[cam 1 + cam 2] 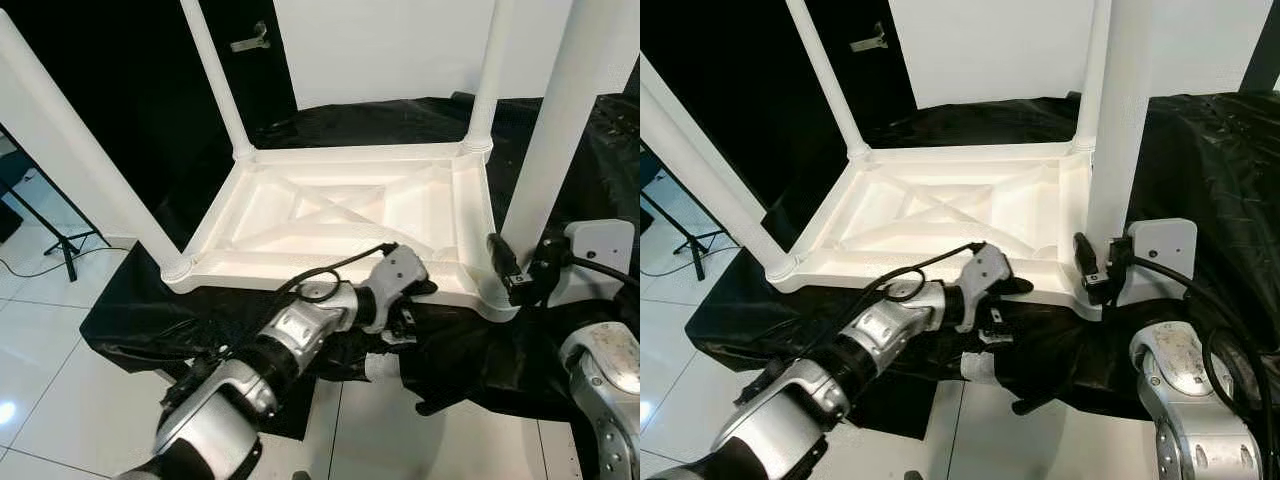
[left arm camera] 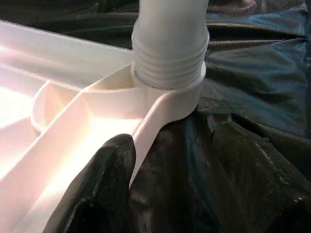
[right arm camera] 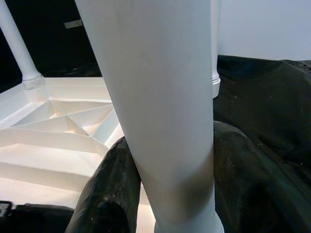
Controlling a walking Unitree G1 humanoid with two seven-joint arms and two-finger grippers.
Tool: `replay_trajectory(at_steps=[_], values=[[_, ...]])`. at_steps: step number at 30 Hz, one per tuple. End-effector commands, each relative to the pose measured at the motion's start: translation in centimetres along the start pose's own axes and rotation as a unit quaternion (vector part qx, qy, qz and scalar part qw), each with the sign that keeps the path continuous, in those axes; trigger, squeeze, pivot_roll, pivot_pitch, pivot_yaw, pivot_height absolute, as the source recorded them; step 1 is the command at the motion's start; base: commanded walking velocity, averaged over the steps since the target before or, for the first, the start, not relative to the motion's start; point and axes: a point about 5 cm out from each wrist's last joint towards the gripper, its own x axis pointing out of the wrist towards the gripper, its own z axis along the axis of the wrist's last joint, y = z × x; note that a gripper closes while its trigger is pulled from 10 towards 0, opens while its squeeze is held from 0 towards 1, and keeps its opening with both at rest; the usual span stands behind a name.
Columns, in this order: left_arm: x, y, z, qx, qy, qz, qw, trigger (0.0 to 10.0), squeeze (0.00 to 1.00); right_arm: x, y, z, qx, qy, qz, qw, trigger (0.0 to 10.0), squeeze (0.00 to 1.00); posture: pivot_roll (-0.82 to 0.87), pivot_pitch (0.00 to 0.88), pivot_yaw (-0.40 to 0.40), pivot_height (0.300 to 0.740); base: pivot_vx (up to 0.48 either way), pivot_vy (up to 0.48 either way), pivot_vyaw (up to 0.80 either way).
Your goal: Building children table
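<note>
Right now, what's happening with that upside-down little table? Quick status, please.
Right claw shut around near-right leg at its base. Left claw open near rim, moving. Table inverted on black sheet, four legs in sockets. Nothing in the way.

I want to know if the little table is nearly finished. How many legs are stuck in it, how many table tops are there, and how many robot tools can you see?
White legs standing in the corners: 4
White upside-down table top: 1
Robot tools: 2, the left tool at the near edge, the right tool around the near right leg
Total: 7
</note>
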Motion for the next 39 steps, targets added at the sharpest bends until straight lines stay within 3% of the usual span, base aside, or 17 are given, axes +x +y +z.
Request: replay_trajectory(at_steps=[1,7,14,19,26,27,29,30,31,32,33,39], values=[[-0.2,0.5,-0.6,0.006,0.020,0.023,1.000,10.0,0.00,0.0,0.2,-2.3,0.015,0.066,0.006,0.998,0.0,0.00,-0.09,0.000,0.130,0.740,0.000,0.000,0.00],[-0.1,0.8,-1.0,0.013,0.041,0.037,0.998,10.0,0.00,0.0,0.2,-2.3,0.017,0.063,0.006,0.998,0.0,0.00,-0.09,0.000,0.131,0.740,0.000,0.000,0.00],[0.1,1.6,-0.5,0.022,0.028,0.066,0.997,10.0,0.00,0.1,0.3,-2.2,0.019,0.061,0.010,0.998,0.0,0.00,-0.08,0.000,0.131,0.740,0.000,0.000,0.00],[0.2,2.7,-0.3,0.015,0.037,0.131,0.991,10.0,0.00,-0.2,0.4,-2.5,0.020,0.065,0.011,0.998,0.0,0.00,-0.09,0.000,0.131,0.740,0.000,0.000,0.00],[0.6,2.2,-1.5,0.034,0.090,0.110,0.989,10.0,0.00,-0.7,0.3,-2.9,0.031,0.077,0.003,0.997,0.0,0.00,-0.10,0.000,0.139,0.740,0.000,0.000,0.00],[0.7,1.7,-1.9,0.042,0.100,0.087,0.990,8.9,0.00,-0.7,0.3,-3.0,0.038,0.080,0.001,0.996,0.0,0.00,-0.10,0.000,0.140,0.740,0.000,0.000,0.00],[0.7,1.5,-2.2,0.047,0.107,0.071,0.991,8.9,0.00,-0.8,0.2,-3.0,0.043,0.082,-0.001,0.996,0.0,0.00,-0.10,0.000,0.140,0.740,0.000,0.000,0.00],[0.8,1.3,-2.5,0.047,0.116,0.059,0.990,4.4,0.00,-0.8,0.2,-3.1,0.049,0.085,-0.001,0.995,0.0,0.00,-0.10,0.000,0.143,0.740,0.000,0.000,0.00],[0.8,1.2,-2.6,0.045,0.120,0.054,0.990,2.8,0.00,-0.9,0.2,-3.2,0.054,0.088,-0.001,0.995,0.0,0.00,-0.10,0.000,0.143,0.740,0.000,0.000,0.00],[0.8,1.2,-2.6,0.045,0.120,0.054,0.990,2.8,0.00,-0.9,0.2,-3.2,0.054,0.088,-0.001,0.995,0.0,0.00,-0.10,0.000,0.143,0.740,0.000,0.000,0.00],[0.9,1.1,-2.8,0.044,0.124,0.047,0.990,0.0,0.00,-0.9,0.3,-3.3,0.063,0.093,0.003,0.994,0.0,0.00,-0.10,0.000,0.144,0.740,0.000,0.000,0.00],[1.1,0.6,-3.0,0.046,0.129,0.028,0.990,0.0,0.00,-1.0,0.5,-3.7,0.070,0.104,0.010,0.992,0.0,0.00,-0.10,0.000,0.144,0.740,0.000,0.000,0.00]])
